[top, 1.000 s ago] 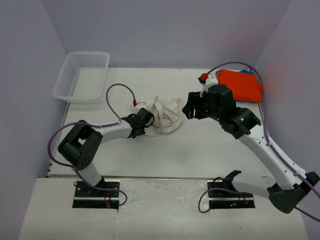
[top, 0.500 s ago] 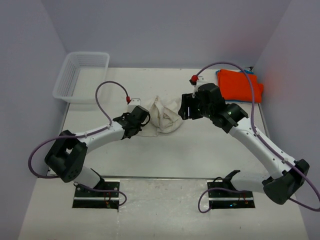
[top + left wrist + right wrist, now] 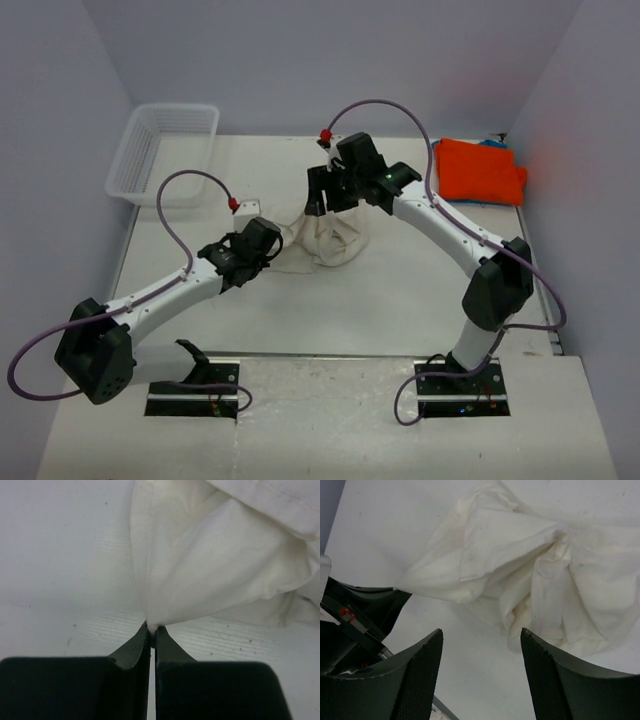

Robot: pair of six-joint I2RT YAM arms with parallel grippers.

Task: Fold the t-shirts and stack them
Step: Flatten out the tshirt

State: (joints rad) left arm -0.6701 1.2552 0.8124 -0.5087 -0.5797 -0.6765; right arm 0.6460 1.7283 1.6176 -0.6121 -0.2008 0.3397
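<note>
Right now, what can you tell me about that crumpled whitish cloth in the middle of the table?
It is a cream t-shirt of soft cloth, with a stitched seam and faint yellowish marks. It lies bunched and unfolded in deep wrinkles on the white table. The left gripper is shut on one corner, drawing it into a taut point low over the table. The right gripper hangs open above the heap; I see no contact there.

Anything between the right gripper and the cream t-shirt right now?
Nothing. The right wrist view shows the open right gripper looking straight onto the cream t-shirt, with no object in the gap.
</note>
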